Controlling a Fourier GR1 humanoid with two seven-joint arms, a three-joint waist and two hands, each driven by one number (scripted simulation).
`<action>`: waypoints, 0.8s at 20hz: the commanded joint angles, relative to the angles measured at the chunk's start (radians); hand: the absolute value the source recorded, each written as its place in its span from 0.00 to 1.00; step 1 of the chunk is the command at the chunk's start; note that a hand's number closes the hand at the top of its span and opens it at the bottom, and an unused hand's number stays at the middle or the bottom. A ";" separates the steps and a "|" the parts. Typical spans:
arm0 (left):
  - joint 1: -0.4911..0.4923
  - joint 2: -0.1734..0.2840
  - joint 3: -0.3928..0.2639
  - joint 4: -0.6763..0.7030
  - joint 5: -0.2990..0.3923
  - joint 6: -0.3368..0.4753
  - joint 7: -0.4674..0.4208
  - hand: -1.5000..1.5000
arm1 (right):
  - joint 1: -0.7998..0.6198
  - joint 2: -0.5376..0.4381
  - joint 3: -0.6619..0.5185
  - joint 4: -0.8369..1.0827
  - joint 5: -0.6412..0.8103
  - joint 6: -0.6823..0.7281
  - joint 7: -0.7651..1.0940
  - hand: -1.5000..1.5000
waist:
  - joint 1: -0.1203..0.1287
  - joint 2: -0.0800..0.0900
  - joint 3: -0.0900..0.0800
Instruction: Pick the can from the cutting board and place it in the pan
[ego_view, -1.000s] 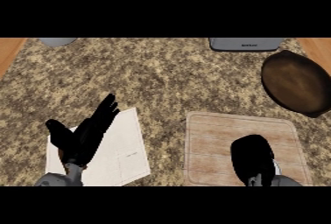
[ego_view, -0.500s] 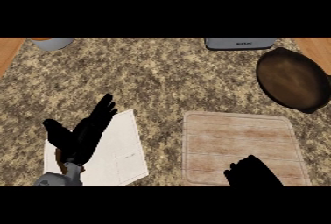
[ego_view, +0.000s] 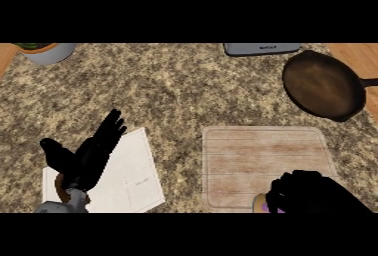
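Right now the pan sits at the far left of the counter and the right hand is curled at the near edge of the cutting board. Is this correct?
Not quite: the pan sits at the far right of the counter, as the head view shows. The rest holds: the right hand is curled at the near edge of the cutting board.

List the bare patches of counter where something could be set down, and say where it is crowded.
Widest free patch: the speckled stone counter between the grey pot at far left, the dark round pan and the pale wooden cutting board. The board's upper part is bare too. Crowded: the near edge, with the left hand over the white paper sheet and the right hand curled on the board's near corner.
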 joint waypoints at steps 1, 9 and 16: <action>0.030 0.004 0.004 -0.026 0.000 0.002 -0.012 0.50 | 0.111 -0.011 -0.152 -0.055 -0.098 -0.196 -0.136 1.00 | -0.010 -0.003 -0.001; 0.010 0.017 0.000 -0.031 -0.021 -0.002 -0.004 0.50 | 0.308 0.021 -0.440 0.100 -0.553 -0.263 -0.437 1.00 | 0.021 0.011 -0.005; -0.077 -0.009 -0.015 0.018 -0.018 -0.024 0.031 0.50 | 0.245 -0.021 -0.695 0.607 -0.747 -0.122 -0.845 1.00 | 0.073 0.020 -0.010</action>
